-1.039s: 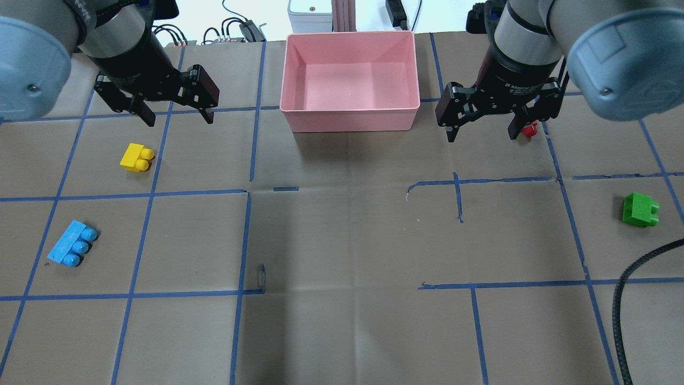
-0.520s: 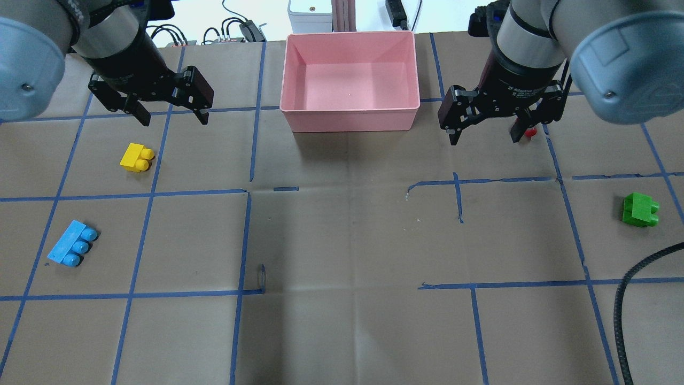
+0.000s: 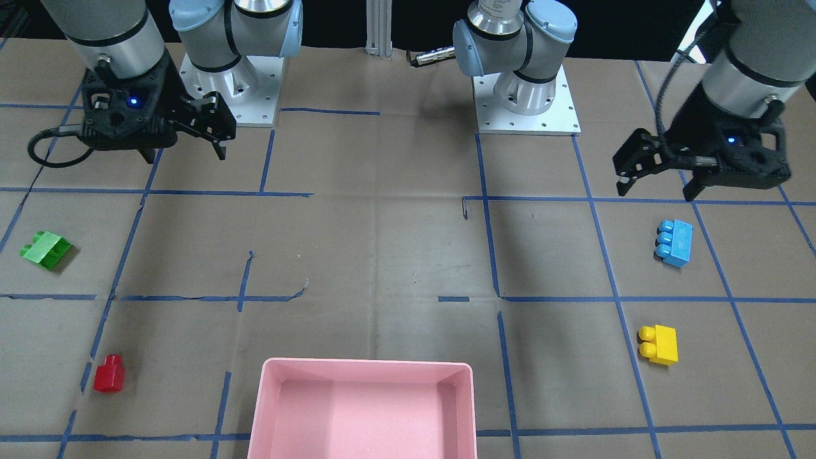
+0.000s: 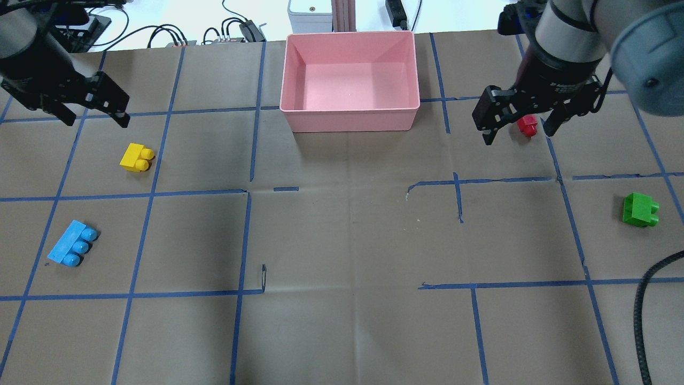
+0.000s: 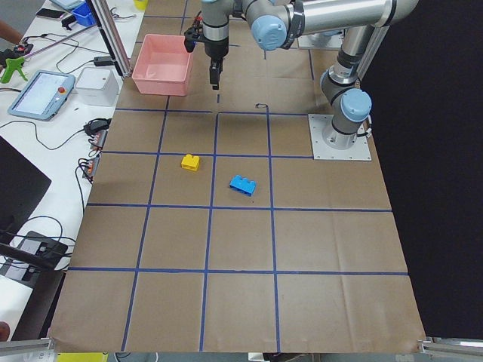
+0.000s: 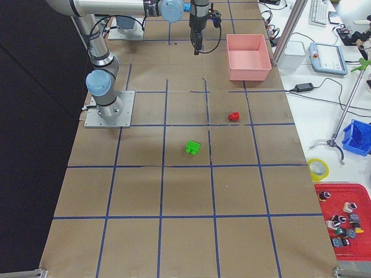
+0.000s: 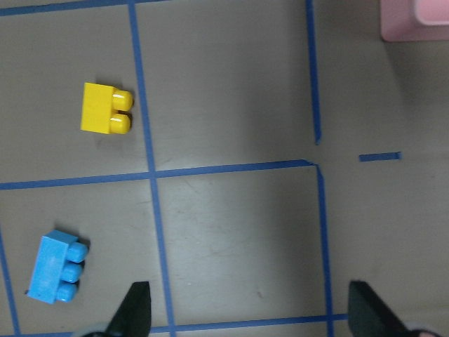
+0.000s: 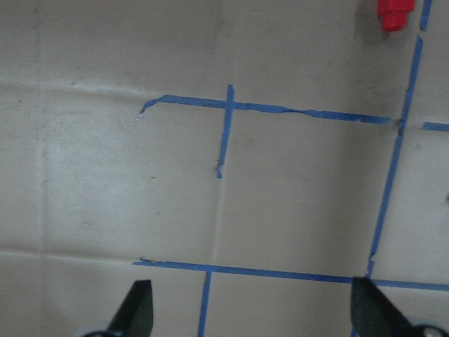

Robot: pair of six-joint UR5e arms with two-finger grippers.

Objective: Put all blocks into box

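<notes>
Four bricks lie loose on the counter [image 4: 347,240], none in the pink box [image 4: 347,109]. Both tools hang spread, apparently to straddle one each, but no brick is below either tool [image 4: 95,118] yet.

A robot lab: taped-grid table [image 4: 342,240], teach pendant [image 5: 41,94].

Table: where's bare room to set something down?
Bare: the middle in front of the box, from yellow block and blue block across to green block, plus the robot-side strip. Taken: where the red block lies.
</notes>
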